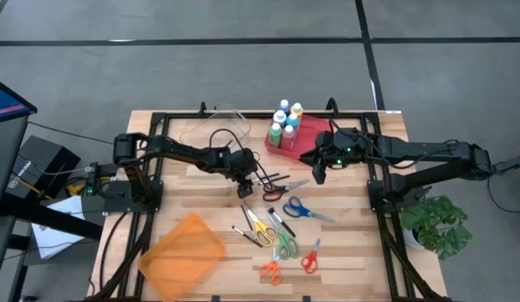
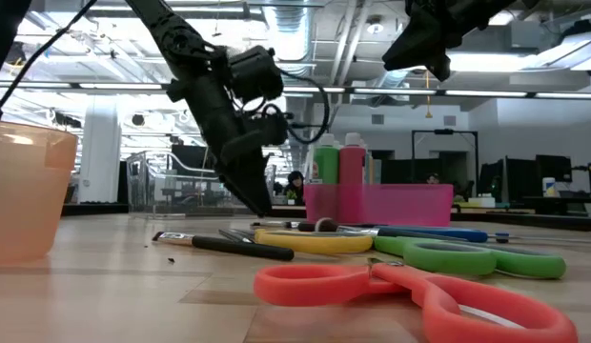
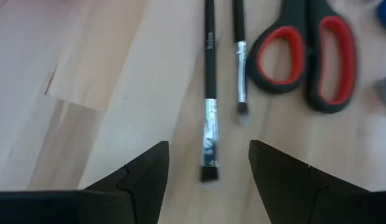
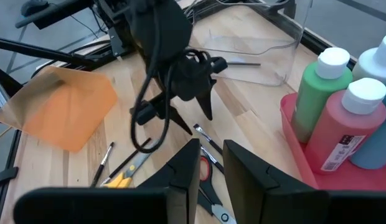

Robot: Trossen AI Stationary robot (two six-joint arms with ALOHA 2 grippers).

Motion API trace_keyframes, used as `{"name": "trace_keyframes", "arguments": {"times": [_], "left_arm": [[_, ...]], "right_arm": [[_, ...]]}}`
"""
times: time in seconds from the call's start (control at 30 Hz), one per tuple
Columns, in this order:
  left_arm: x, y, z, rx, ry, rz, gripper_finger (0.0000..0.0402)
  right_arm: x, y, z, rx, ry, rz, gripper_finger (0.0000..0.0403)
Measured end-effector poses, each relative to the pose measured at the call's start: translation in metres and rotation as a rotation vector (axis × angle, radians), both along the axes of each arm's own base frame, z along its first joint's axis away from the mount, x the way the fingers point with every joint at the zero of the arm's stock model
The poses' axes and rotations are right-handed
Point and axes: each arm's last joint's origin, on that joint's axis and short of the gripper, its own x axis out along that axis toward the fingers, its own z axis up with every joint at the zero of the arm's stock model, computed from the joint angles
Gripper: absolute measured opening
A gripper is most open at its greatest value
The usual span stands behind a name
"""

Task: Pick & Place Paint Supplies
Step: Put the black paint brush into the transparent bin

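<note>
- Right now the left gripper hangs low over the middle of the high view, jaws spread wide and holding nothing, its tips straddling the bristle end of a black paintbrush that lies flat on the wooden table.
- Just beside that brush lies a second, shorter brush, and next to it the red-and-black scissors; neither is touched.
- Meanwhile the right gripper hovers right of centre in the high view, just below the pink tray; its fingers stand close together with a narrow gap, and nothing shows between them.
- As for the paint bottles, they stand upright with white caps in the pink tray at the upper middle of the high view, green and red ones nearest the right wrist camera; they look already placed.
- My reading is that the step in hand is the pick of a brush, with the approach made and the grasp not yet closed.
- Next, I judge, the left jaws need to sink to the tabletop, centred on the thin handle, then close without nudging the neighbouring brush or scissors.
- An orange bin lies at the lower left of the high view, and a clear container at the upper middle; which one receives brushes I cannot tell.
</note>
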Motion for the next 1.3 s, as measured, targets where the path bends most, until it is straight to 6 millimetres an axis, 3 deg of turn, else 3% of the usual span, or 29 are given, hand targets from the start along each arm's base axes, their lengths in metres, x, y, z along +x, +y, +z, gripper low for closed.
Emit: {"name": "trace_keyframes", "arguments": {"times": [0.23,0.6,0.87,0.97,1.3], "left_arm": [[0.002,-0.001,-0.012,0.020,0.036,0.000,0.0200],[0.002,0.000,-0.014,0.040,0.045,0.009,0.0014],[0.000,-0.001,-0.010,0.022,0.042,0.038,0.0005],[-0.003,-0.002,0.001,0.005,0.014,0.059,0.0005],[-0.024,-0.004,0.079,0.000,-0.218,0.170,0.0003]], "right_arm": [[0.000,0.000,0.000,0.000,0.003,0.000,0.0068],[0.000,0.000,0.000,0.001,0.003,0.000,0.0068],[0.000,0.000,0.000,0.001,0.003,0.000,0.0068],[0.000,0.000,0.000,0.003,0.000,-0.002,0.0068],[0.000,0.000,0.002,0.007,-0.025,-0.006,0.0068]]}}
